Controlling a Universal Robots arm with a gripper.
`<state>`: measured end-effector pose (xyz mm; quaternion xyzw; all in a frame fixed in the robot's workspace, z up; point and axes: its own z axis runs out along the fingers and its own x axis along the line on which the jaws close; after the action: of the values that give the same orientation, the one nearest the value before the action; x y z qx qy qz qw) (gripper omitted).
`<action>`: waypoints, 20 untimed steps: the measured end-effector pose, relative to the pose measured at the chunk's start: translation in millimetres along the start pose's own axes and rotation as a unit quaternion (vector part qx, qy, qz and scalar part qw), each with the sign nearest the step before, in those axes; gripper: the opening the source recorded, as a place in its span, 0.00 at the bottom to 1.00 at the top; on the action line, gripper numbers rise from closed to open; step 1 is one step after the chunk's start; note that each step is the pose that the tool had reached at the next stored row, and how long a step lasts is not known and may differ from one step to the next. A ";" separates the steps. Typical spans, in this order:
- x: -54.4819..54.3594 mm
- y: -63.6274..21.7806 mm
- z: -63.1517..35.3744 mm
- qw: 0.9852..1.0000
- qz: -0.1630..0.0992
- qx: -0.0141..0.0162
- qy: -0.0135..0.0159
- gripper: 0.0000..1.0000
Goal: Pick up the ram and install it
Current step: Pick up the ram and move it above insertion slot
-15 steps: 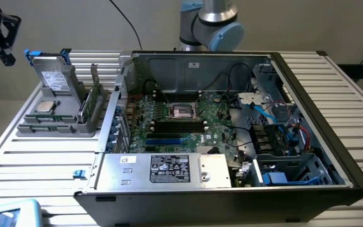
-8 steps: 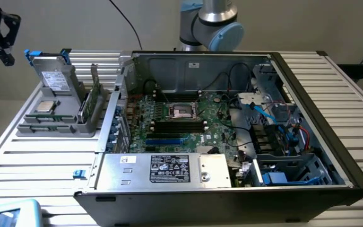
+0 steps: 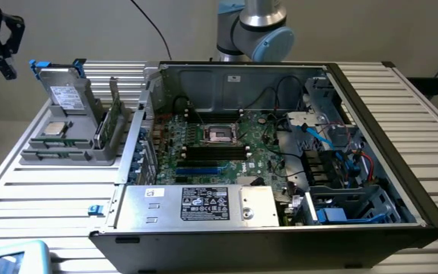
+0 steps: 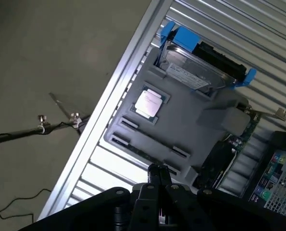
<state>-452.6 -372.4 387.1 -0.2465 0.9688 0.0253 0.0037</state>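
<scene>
My gripper hangs high at the exterior view's left, above and left of a grey parts holder. In the wrist view its black fingers are pressed together with nothing between them, so it is shut and empty. The ram looks like a thin dark green stick lying in the long slot at the holder's near edge, just past my fingertips. In the exterior view that slot sits at the holder's front. The open computer case lies to the right, with black memory slots on its motherboard.
The holder also carries a square silver processor, a grey drive in blue brackets and an upright green card. The ribbed metal table ends at the left, with floor and cables beyond.
</scene>
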 end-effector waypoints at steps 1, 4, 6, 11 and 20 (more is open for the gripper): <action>0.0 0.0 0.0 1.000 -0.009 0.000 0.000 0.11; 0.0 0.0 0.0 0.999 -0.036 -0.001 0.002 0.11; 0.0 0.0 0.0 0.999 -0.054 -0.001 0.003 0.11; 0.0 0.0 0.1 0.995 -0.099 -0.001 0.005 0.11; 0.0 0.0 0.2 0.984 -0.180 0.001 0.012 0.11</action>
<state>-452.6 -372.4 386.9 -0.4173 0.9086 0.0205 -0.0036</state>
